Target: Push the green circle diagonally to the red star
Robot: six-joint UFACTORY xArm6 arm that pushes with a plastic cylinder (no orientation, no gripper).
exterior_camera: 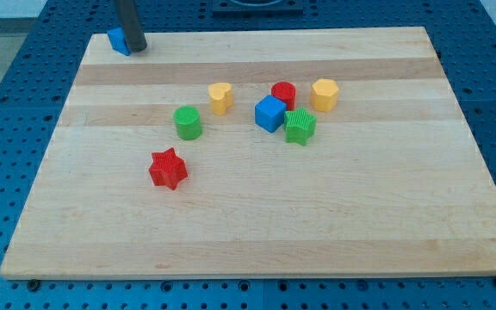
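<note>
The green circle [188, 123] stands left of the board's middle. The red star [168, 169] lies just below it and slightly to the view's left, a short gap apart. My tip [136, 49] is at the board's top left corner, far up and left of both blocks, touching a small blue block [118, 40] there.
A yellow heart-like block [220, 97] sits up and right of the green circle. Further right are a blue cube [269, 114], a red cylinder [283, 94], a green star [300, 127] and a yellow hexagon [324, 94], close together. The wooden board [257, 224] lies on a blue perforated table.
</note>
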